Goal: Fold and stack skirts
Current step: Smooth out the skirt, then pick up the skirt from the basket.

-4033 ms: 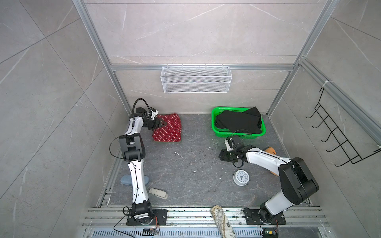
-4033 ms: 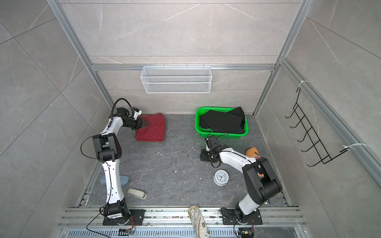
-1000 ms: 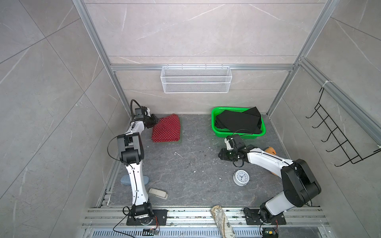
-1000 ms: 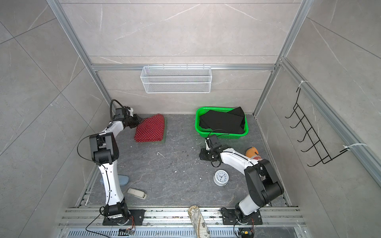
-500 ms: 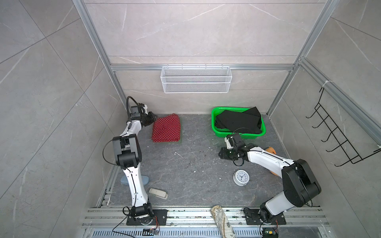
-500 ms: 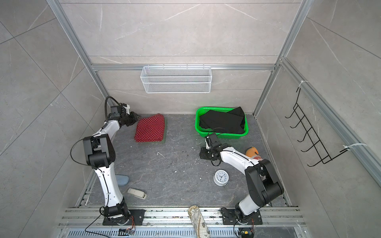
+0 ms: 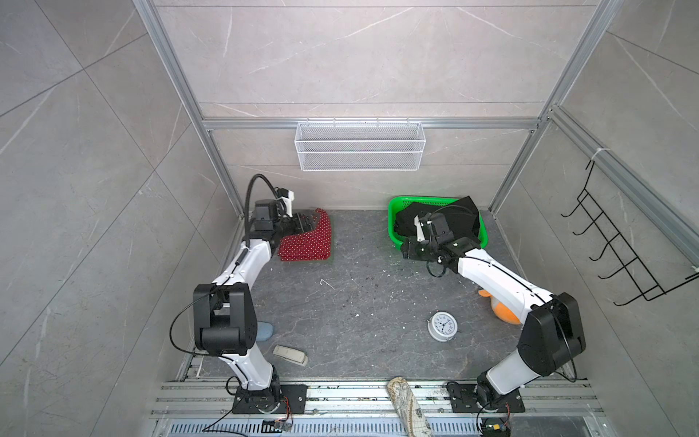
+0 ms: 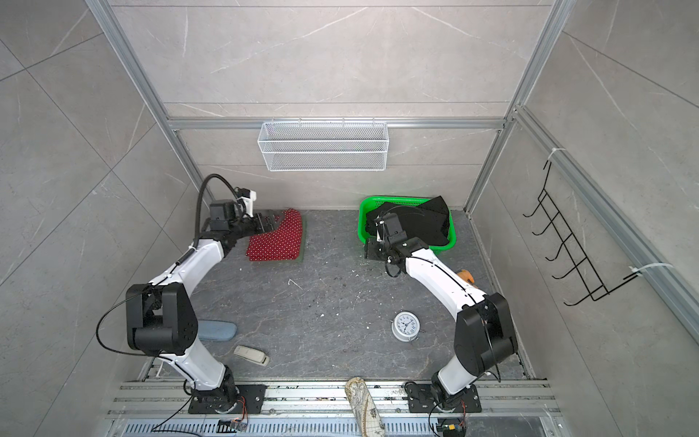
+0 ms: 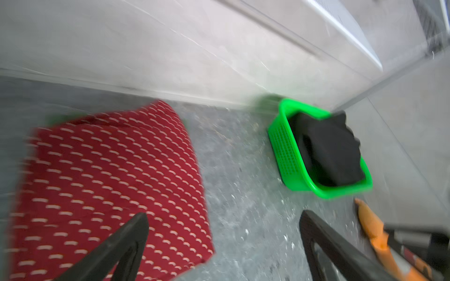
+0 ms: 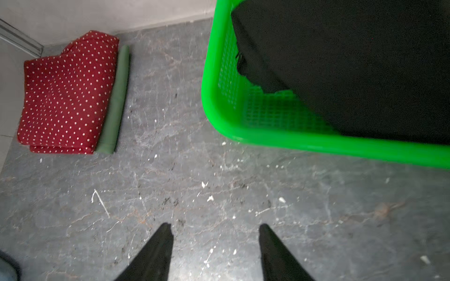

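- I am holding my left tool (image 9: 224, 215) spread wide with nothing between its fingers; it is hovering at the far corner of the red dotted skirt (image 9: 104, 185), and the wrist picture is too smeared for me to say whether it is touching the cloth
- The red dotted skirt is lying folded on the grey surface (image 10: 194, 182) in the far left corner by the wall, resting on the olive green skirt (image 10: 114, 104), which is showing only as a narrow strip along the side facing the green basket (image 10: 316, 146)
- My right tool (image 10: 215, 225) is likewise standing released and empty, hanging over bare surface just outside the near corner of the basket
- The black skirt (image 10: 353, 68) is sitting loosely in the basket, covering most of it, with one corner spilling over the far rim in both top views
- I am expecting it to handle as light, limp cloth: sagging from any single pinch, sliding easily on the plastic, perhaps catching on the mesh wall, with nothing in it that is going to break
- I am thinking of taking hold at the ragged edge nearest my right tool, where the basket floor is showing beside it, pinching one hem rather than a thick bunch
- I am guessing the basket is light too, so a snagged lift is risking dragging it along
- The folded red skirt is bulging softly along its top fold, so I am judging that anything laid on it is needing flat, gentle placing
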Controlling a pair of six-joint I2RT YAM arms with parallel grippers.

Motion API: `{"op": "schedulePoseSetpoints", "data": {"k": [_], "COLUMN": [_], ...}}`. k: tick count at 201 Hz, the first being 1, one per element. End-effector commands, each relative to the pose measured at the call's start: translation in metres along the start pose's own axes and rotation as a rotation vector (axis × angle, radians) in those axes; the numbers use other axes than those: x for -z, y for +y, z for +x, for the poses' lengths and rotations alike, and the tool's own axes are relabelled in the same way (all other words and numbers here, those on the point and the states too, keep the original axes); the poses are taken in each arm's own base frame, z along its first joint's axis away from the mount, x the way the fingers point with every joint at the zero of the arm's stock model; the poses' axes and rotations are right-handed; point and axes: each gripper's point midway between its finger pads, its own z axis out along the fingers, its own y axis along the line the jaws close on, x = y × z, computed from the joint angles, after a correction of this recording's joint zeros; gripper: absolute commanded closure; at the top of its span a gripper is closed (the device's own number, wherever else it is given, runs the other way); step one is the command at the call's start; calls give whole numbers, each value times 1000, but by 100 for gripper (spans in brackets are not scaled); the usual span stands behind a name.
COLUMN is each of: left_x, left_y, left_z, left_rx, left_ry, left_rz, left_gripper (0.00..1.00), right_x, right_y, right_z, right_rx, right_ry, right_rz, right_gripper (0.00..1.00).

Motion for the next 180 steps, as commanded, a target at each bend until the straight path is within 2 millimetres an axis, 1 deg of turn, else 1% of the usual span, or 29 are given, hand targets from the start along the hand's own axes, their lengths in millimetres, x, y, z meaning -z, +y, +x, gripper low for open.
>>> {"op": "schedulePoseSetpoints", "data": {"k": [1,17,42,44,48,50,57,70,91,108,130,160,180], "left_x": [4,1,-3,-3,-3,-3,-4,-6,-6,-4,4,17,26], "left_y": [-32,-54,-74,-75,-77,-78,-81,-84,-85,-83,-83,-83,-80], "left_z": [3,23,47,49,53,55,63,75,90,94,92,87,87], "left_rx": [-184,-234,-229,-229,-228,-228,-227,-229,-230,-226,-215,-219,-221], "left_ry": [-56,-36,-21,-19,-17,-14,-6,15,46,49,29,-6,-18], "left_rz": [-48,-44,-12,-12,-10,-9,-9,-8,-12,-29,-44,-67,-88], "left_gripper": [0,0,0,0,0,0,0,0,0,0,0,0,0], "right_x": [-12,-21,-38,-40,-43,-44,-52,-67,-84,-93,-108,-134,-145], "right_y": [-33,-50,-72,-73,-74,-76,-80,-77,-74,-75,-85,-97,-108], "right_z": [-16,-32,-54,-55,-58,-61,-65,-71,-72,-75,-78,-77,-77], "right_rx": [25,3,-4,1,16,22,67,165,282,340,392,403,392], "right_ry": [16,-9,-31,-34,-40,-45,-60,-75,-60,-78,-55,-24,-21], "right_rz": [129,174,213,217,225,231,252,241,219,229,290,356,414], "right_gripper": [30,23,18,15,3,1,0,0,0,0,0,1,3]}}
